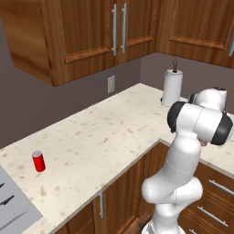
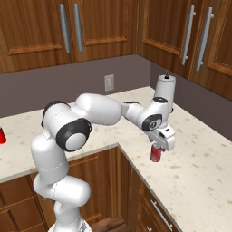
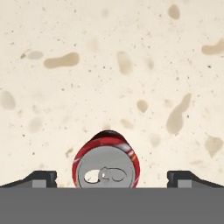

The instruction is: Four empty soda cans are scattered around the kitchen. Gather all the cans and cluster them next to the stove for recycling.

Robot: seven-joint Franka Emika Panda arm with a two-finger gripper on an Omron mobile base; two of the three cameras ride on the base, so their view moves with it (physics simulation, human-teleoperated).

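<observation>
At six o'clock of the hand view, a red can (image 3: 106,165) is standing between the gripper's (image 3: 112,177) wide-open, untouching fingertips (image 3: 43,177).

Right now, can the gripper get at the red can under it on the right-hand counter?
Probably yes. The gripper hangs open above the upright red soda can, its fingertips wide of the silvery top, with only bare speckled counter around it.

Even, flat rendered lighting, fairly bright, no clear source direction. Shadows soft and faint: dim patch under the upper cabinets (image 1: 87,32) on the wall (image 1: 27,109), small dark rim behind the red can (image 3: 106,164) in the hand view. No glare apart from mild sheen on the white arm (image 2: 102,111). Low resolution, slightly soft edges, no lens distortion, no motion blur.
</observation>
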